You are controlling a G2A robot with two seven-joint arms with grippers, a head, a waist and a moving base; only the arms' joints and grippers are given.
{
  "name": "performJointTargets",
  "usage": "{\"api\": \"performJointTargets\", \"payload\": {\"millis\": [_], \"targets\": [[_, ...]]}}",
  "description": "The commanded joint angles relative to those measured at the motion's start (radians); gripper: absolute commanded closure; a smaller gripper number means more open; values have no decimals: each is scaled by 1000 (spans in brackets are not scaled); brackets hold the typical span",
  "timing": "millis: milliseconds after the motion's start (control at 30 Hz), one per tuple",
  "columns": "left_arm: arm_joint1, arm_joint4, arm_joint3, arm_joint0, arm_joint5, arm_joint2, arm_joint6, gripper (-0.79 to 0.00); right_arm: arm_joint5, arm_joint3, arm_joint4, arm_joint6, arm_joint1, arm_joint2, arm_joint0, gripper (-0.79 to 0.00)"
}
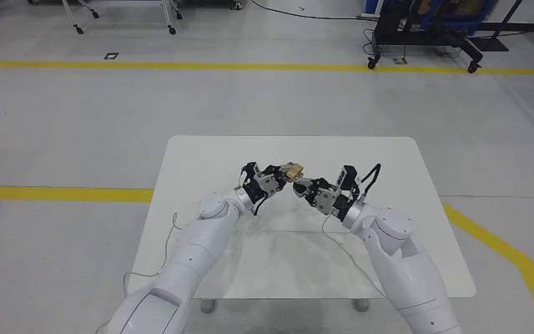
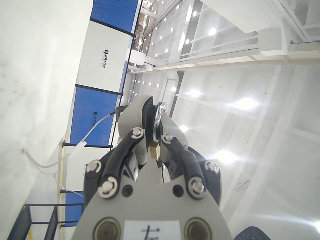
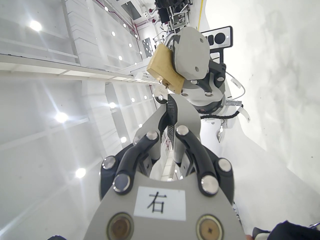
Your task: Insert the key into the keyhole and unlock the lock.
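The right tool is pressed together on the key, pinching its flat head so the blade points at the brass lock. The key's tip sits at the keyhole in the lock's end face; how far in it is, I cannot tell. The left tool is clamped on the lock, its fingers closed on the shackle. It holds the lock in the air above the middle of the white worktop, with the two tools almost nose to nose.

The step in hand looks like seating the key. To do it well, the blade should lie in line with the keyway before any push. The push should run along the blade, not across it. The left tool has to stay firm as the counter-hold, or the lock may swing in its grip. The pinch on the key head is thin, so a skewed push could pivot the key between the pads. Turning should wait until the key is fully home, then come as a roll about the blade's own line.
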Motion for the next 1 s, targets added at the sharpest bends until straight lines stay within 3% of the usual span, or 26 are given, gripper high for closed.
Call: {"api": "performJointTargets", "payload": {"millis": [0, 33, 133, 500, 633, 700, 767, 967], "targets": [[0, -3, 3, -2, 4, -1, 0, 0, -21, -7, -17, 0, 3, 4, -8, -222], [0, -4, 4, -3, 5, -2, 0, 0, -36, -14, -33, -14, 4, 7, -13, -286], [0, -8, 8, -6, 7, -4, 1, 0, -67, -33, -70, -43, 6, 8, -29, -320], [1, 12, 22, -12, -11, -1, -17, 0, -52, -27, -78, -81, 7, -11, -18, -249], [1, 16, 25, -12, -13, -1, -25, 0, -26, -5, -59, -98, 6, -16, 1, -212], [1, 19, 25, -12, -17, 0, -27, 0, -13, 4, -44, -95, 5, -19, 8, -151], [1, 19, 25, -12, -19, -1, -27, 0, -8, 10, -32, -89, 6, -20, 13, 0], [0, 23, 25, -10, -24, 1, -24, 0, 0, 13, -14, -81, 8, -14, 9, 0]]}}
